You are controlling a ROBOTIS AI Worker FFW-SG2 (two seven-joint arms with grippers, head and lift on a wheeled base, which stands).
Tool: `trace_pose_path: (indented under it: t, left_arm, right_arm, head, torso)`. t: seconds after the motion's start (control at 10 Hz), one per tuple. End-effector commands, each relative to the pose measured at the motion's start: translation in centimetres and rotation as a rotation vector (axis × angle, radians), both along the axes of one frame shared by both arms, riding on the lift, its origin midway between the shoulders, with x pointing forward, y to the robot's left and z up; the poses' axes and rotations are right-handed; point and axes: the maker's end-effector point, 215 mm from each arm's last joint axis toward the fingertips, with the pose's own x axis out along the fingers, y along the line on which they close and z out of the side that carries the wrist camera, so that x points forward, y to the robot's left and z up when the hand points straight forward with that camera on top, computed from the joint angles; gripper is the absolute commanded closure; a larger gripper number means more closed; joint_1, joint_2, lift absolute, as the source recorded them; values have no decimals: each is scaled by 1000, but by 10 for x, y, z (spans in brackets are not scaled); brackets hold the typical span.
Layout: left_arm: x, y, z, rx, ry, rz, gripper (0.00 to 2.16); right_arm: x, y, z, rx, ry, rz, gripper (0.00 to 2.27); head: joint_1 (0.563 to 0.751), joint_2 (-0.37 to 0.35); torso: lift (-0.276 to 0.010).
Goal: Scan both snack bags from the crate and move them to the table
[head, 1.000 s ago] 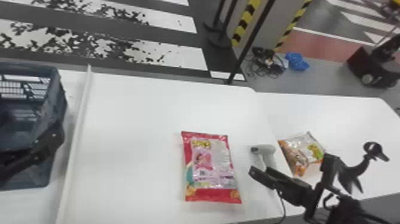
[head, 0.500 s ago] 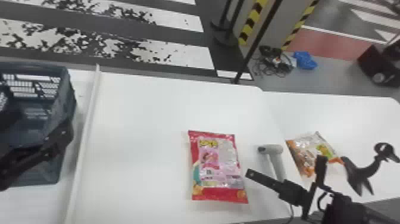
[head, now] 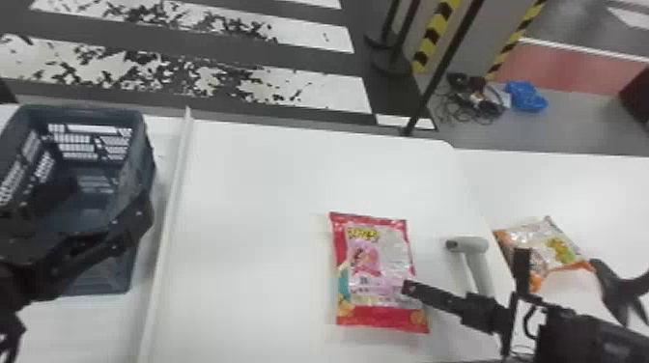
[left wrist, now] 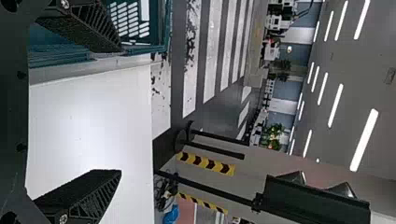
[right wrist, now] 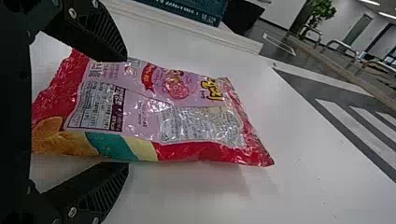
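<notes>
the right gripper (right wrist: 126, 112), jaws open, straddles the red snack bag (head: 379, 270) by the near edge of the white table (head: 261, 217), likely to grasp it for scanning; next, close evenly, then bring its label to the scanner (head: 475, 245). the orange bag (head: 543, 246) lies farther right. left gripper (left wrist: 121, 111), jaws open, by the crate (head: 82, 110); striped floor (head: 347, 96) beyond.

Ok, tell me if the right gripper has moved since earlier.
Yes: in the head view, the right gripper has moved left, from beside the red bag to overlapping its right edge.
</notes>
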Motion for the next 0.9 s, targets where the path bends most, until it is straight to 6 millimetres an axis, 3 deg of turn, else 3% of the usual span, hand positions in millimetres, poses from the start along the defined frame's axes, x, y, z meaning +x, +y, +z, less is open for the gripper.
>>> trace_pose_path:
  t: [0.0, 0.1, 0.2, 0.6, 0.8]
  left_arm:
    - [0, 0, 0, -1, -1, 0, 70]
    - [0, 0, -2, 0, 3, 0, 70]
    - [1, 0, 0, -1, -2, -1, 70]
    - [3, 1, -2, 1, 0, 1, 70]
    - [3, 2, -3, 3, 1, 1, 70]
  right_arm:
    - [2, 6, -12, -28, 4, 49, 583]
    - [4, 7, -17, -36, 6, 63, 1841]
    - [6, 6, -13, -32, -5, 69, 2233]
    - [8, -11, 5, 4, -31, 27, 2240]
    - [8, -11, 30, 93, -9, -6, 2240]
  head:
    - [695, -226]
    - [695, -216]
    - [695, -210]
    - [695, -221]
    - [695, -230]
  torso:
    - [-87]
    - [-87]
    - [-87]
    - [-87]
    - [-87]
